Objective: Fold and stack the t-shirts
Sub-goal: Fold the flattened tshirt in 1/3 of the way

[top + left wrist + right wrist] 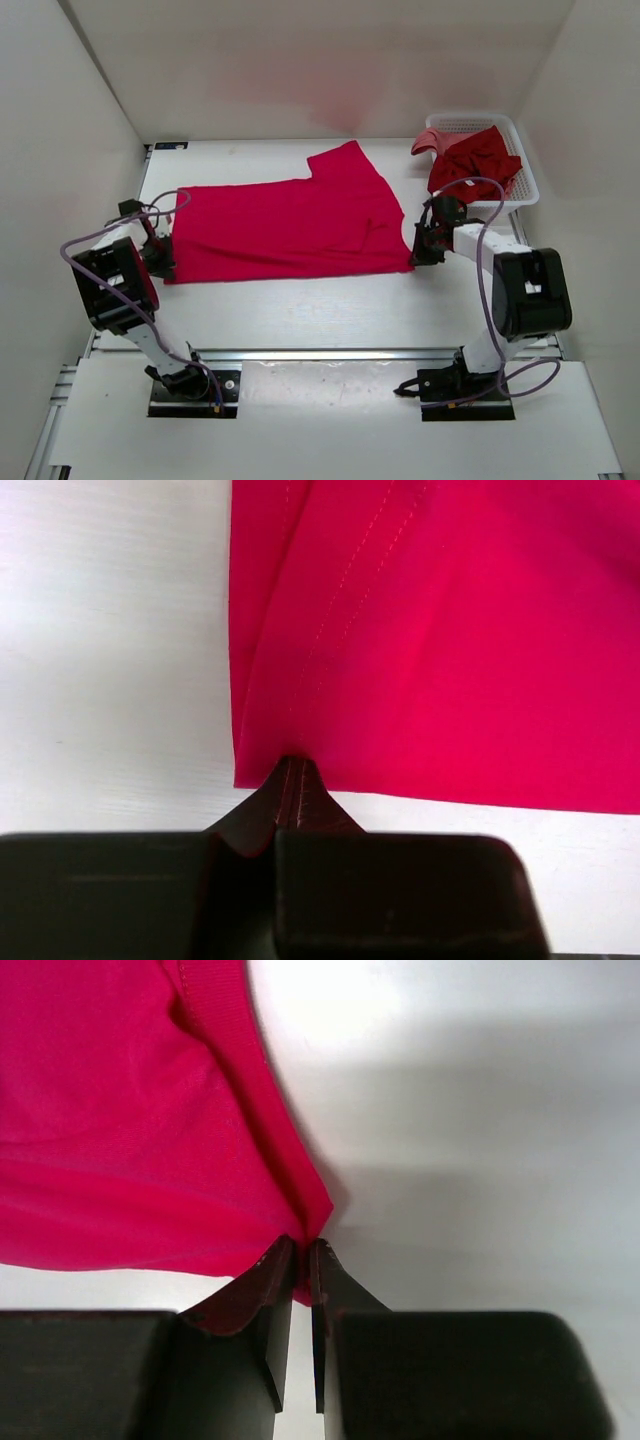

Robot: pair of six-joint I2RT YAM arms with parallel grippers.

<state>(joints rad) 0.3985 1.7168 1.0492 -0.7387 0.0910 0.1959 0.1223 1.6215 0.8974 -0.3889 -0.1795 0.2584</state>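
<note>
A bright pinkish-red t-shirt (290, 228) lies spread flat across the middle of the table, one sleeve pointing to the back. My left gripper (163, 268) is shut on its near left corner, at the hem (290, 765). My right gripper (415, 258) is shut on its near right corner (305, 1230), by the ribbed edge. A dark crimson t-shirt (478, 160) lies crumpled in the white basket (528, 180) at the back right, with a faded salmon pink t-shirt (427, 140) hanging over the basket's left rim.
White walls close in the table on the left, back and right. A bare strip of table (320, 310) runs between the shirt and the arm bases. The right arm's cable (485, 215) loops in front of the basket.
</note>
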